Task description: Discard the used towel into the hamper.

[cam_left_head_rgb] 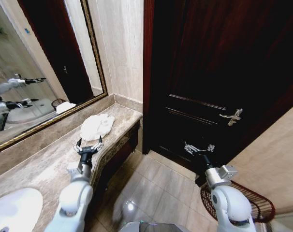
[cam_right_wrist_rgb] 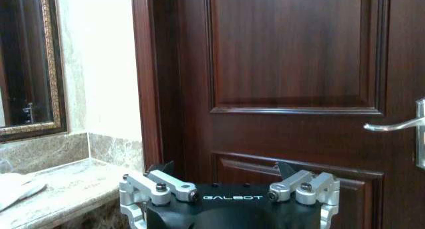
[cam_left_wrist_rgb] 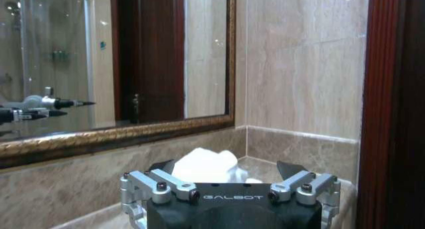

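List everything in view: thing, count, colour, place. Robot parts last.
towel: one, white, crumpled on the counter near its far corner, ahead of the left gripper.
hamper: one, dark reddish-brown open weave, on the floor beside the right arm, partly behind it.
counter: one, beige-brown marble, along the mirror wall.
sink: one, white, set in the counter's near end.
mirror: one, gold-framed, above the counter.
door: one, dark wood, shut, straight ahead.
door handle: one, silver lever, on the door.
left gripper: one, black and silver, open, over the counter edge short of the towel.
right gripper: one, black and silver, open, raised before the door.
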You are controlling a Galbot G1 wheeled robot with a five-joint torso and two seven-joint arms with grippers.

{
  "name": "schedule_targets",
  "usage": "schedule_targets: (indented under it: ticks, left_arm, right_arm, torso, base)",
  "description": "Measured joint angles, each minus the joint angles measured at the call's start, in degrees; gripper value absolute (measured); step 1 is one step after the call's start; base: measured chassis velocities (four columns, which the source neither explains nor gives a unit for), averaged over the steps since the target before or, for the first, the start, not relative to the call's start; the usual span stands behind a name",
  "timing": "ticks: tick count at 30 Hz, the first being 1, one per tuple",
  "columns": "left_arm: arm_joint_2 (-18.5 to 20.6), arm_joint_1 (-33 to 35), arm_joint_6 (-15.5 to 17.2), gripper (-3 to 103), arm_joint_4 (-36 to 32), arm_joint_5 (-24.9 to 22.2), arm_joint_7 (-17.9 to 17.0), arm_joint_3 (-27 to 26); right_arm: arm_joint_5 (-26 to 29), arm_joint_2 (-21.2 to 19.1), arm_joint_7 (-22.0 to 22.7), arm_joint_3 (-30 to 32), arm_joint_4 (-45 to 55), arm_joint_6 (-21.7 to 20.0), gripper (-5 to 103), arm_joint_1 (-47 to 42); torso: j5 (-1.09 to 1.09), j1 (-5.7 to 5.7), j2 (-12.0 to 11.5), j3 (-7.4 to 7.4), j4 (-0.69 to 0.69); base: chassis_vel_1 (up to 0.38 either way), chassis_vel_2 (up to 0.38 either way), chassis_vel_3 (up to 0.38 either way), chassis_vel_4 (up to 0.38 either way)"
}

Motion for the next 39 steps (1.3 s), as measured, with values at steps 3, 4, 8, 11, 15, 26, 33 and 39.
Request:
schedule_targets:
  ticks: [3,4,8,11,15,26,33,39]
  left_arm:
    - [2.53,-3.06,3.32,100,1.78,-2.84,-0.34,-0.31]
    - [3.0,-3.68,4.14,100,2.23,-3.34,-0.55,-0.31]
    - [6.21,-8.57,9.23,100,6.3,-7.01,-2.79,0.48]
    - [9.1,-11.88,11.56,100,8.84,-10.45,-3.46,1.73]
    - [13.09,-17.38,13.12,100,13.36,-13.53,-3.99,3.38]
    - [15.46,-29.14,16.88,100,24.34,-16.84,-4.37,10.05]
    - [15.13,-32.97,17.51,100,30.18,-17.14,-5.08,12.93]
    - [17.01,-35.67,17.12,100,34.83,-17.49,-4.27,14.44]
  right_arm:
    - [0.07,-0.12,0.04,0.3,0.0,0.1,100,-0.18]
    - [0.07,-0.19,0.09,0.39,0.0,0.1,100,-0.18]
    - [0.15,-0.93,1.12,1.01,0.0,-0.02,100,0.02]
    - [0.08,-1.13,1.4,1.2,-0.09,-0.04,100,0.05]
    - [0.0,-1.54,1.55,1.21,-0.23,0.09,100,-0.1]
    - [0.35,-2.4,3.05,2.25,-0.81,0.7,100,0.21]
    - [0.4,-2.46,3.4,2.75,-1.81,1.38,100,0.36]
    - [0.76,-2.6,4.24,3.34,-2.56,1.71,100,0.53]
  torso:
    - [0.01,0.0,0.0,0.0,0.0]
    - [0.0,0.0,0.0,0.0,0.0]
    - [0.0,0.01,-0.01,0.01,0.01]
    - [-0.01,0.01,0.0,0.0,0.0]
    - [-0.01,0.01,-0.01,0.01,0.01]
    - [0.01,0.01,-0.01,0.01,0.0]
    - [0.0,0.01,-0.01,0.0,0.0]
    - [0.01,0.01,-0.01,0.0,0.01]
  base:
    - [0.0,0.0,0.0,0.0]
    - [0.0,0.0,0.0,0.0]
    - [0.0,0.0,0.0,0.0]
    - [0.0,0.0,0.0,0.0]
    - [0.0,0.0,0.0,0.0]
    - [0.0,0.0,0.0,0.0]
    - [0.0,0.0,0.0,0.0]
    - [0.0,0.0,0.0,0.0]
